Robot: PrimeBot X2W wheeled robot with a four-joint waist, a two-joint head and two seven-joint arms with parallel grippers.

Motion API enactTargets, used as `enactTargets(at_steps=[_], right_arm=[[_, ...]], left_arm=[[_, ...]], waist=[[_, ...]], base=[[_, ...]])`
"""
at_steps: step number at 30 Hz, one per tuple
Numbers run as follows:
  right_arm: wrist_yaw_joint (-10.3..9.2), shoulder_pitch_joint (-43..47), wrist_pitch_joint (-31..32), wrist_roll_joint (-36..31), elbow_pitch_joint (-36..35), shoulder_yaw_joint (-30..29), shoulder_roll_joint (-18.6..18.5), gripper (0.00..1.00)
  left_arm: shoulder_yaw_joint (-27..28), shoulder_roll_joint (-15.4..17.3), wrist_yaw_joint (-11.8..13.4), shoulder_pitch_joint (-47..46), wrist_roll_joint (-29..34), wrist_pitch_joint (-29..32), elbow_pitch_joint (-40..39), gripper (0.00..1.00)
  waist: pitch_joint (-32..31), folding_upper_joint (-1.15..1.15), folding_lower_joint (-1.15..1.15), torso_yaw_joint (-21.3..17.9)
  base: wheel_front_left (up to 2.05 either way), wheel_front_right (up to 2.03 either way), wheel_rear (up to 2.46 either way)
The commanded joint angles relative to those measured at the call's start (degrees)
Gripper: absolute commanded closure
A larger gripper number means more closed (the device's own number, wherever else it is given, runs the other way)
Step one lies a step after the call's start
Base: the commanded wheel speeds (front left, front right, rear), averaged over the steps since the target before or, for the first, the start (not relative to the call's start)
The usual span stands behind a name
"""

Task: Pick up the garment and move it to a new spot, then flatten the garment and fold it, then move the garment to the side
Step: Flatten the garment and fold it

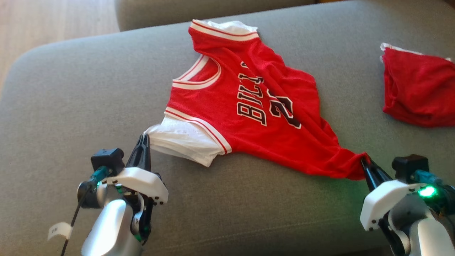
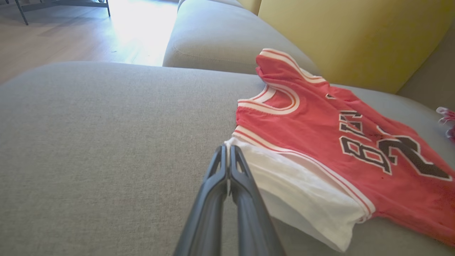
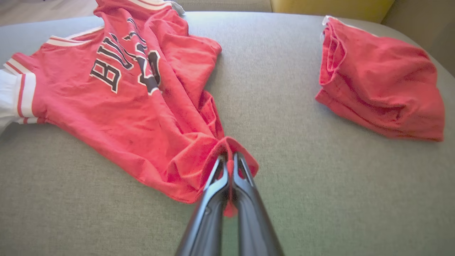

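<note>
Gripping the red basketball jersey (image 1: 249, 106) at both ends, your left pincer (image 1: 144, 137) clamps its white sleeve (image 1: 181, 140), your right pincer (image 1: 363, 159) its bunched hem (image 1: 350, 164); it lies rumpled on the grey sofa cushion (image 1: 71, 92), so flattening, folding and setting aside look undone.

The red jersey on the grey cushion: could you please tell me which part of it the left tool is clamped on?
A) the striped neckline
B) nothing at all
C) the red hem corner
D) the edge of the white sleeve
D: the left tool is shut on the edge of the white sleeve of the jersey, while the right tool pinches the red hem corner.
</note>
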Motion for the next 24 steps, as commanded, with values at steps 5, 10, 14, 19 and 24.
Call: enactTargets(at_steps=[5, 10, 14, 19, 24], right_arm=[[-0.02, -5.62, -2.09, -1.19, -2.73, 2.41, -0.64, 1.00], [-0.02, -11.51, -3.71, -1.07, -2.73, 3.72, -0.64, 1.00], [-0.02, -18.25, -6.05, -0.51, -2.83, 3.57, -0.64, 1.00], [-0.02, -25.93, -9.62, 0.50, -3.24, 3.07, -0.64, 1.00], [-0.02, -29.80, -11.47, 0.18, -4.27, 1.88, -0.64, 1.00]], left_arm=[[3.28, 0.80, -1.48, 0.61, -2.50, -0.31, -9.88, 1.00], [4.09, 1.17, -2.86, 0.55, -5.45, 1.64, -18.32, 1.00], [5.89, 1.83, -2.53, -1.56, -8.26, 5.79, -27.15, 1.00], [10.28, 1.41, 0.02, -4.56, -16.83, 12.04, -37.57, 1.00], [12.32, 1.16, 3.49, -6.43, -22.24, 16.23, -45.99, 1.00]], waist=[[-3.96, 0.00, 0.00, 2.25], [-7.33, 0.00, 0.00, 2.85], [-9.27, 0.00, 0.00, 3.27], [-11.18, 0.00, 0.00, 3.31], [-12.65, 0.00, 0.00, 3.45]], base=[[0.00, 0.00, 0.00], [0.00, 0.00, 0.00], [0.00, 0.00, 0.00], [0.00, 0.00, 0.00], [0.00, 0.00, 0.00]])
